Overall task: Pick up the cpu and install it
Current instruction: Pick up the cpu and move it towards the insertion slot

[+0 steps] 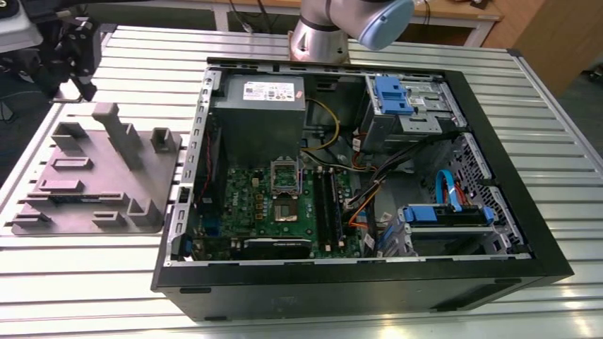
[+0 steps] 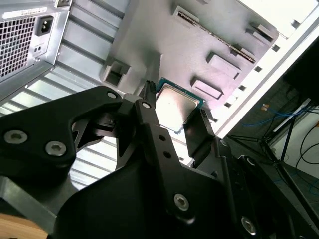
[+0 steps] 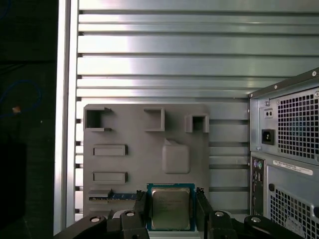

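The gripper (image 3: 171,195) was clamped on the cpu (image 3: 170,209), holding two opposite edges, clear of the grey tray (image 3: 144,164).

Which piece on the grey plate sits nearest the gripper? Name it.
The cpu, the silvery green-rimmed square right at the gripper; the rounded pad and two flat blocks lie farther off on the grey plate.

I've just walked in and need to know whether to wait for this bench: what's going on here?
A robot arm is partway through the cpu job. Its hand is closed on the cpu, one finger on each side, holding the chip above the grey fixture tray on the slatted table. The open computer case lies beside the tray. The dark square socket on its green board looks to hold no chip, so the install is not yet done.
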You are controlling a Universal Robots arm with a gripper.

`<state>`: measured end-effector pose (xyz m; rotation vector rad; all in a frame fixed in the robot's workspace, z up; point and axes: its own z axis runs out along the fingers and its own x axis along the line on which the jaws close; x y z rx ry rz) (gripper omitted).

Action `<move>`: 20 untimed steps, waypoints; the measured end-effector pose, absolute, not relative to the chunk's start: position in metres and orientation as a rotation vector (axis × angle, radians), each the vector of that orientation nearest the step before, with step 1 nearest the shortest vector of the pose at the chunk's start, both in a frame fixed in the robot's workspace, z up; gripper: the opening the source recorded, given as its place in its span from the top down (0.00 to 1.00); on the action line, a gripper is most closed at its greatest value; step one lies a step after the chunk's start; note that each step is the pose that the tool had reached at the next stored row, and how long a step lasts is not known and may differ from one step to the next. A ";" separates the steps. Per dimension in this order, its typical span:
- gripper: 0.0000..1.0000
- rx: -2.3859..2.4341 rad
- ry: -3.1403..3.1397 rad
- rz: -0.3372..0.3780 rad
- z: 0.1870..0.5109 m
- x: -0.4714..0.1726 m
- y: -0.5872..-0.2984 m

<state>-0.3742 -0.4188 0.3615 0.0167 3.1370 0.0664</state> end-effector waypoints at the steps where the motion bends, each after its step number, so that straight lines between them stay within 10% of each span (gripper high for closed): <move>1: 0.53 0.017 3.137 0.066 0.362 -0.372 -0.419; 20: 0.53 0.017 3.137 0.066 0.362 -0.323 -0.419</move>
